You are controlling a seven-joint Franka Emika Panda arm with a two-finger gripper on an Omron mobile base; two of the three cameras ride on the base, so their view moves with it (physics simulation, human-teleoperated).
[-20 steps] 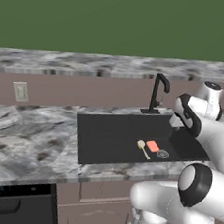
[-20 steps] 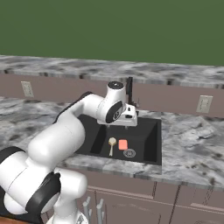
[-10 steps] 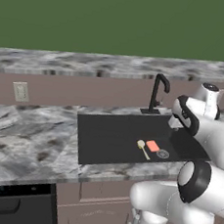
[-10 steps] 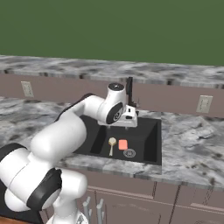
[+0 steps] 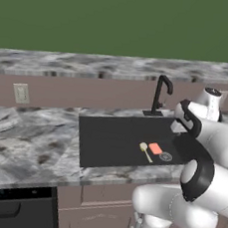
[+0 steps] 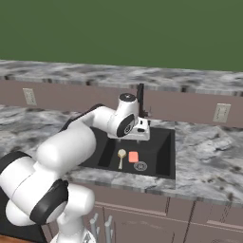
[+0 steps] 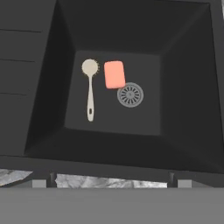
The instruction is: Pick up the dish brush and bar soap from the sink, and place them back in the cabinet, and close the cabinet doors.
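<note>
Nothing in the sink shifted since a second ago, only my arm: my hand still hovers above matte-black sink, fingers spread wide, empty. Pale cream dish brush lies flat on basin floor, salmon-pink bar soap just beside its head, round metal drain near soap. Slim black faucet behind basin. No obstruction over either.

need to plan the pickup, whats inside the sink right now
On the sink floor lie the dish brush, the bar soap beside its head, and the round drain next to the soap. In the left base view the arm covers the basin's right end.
</note>
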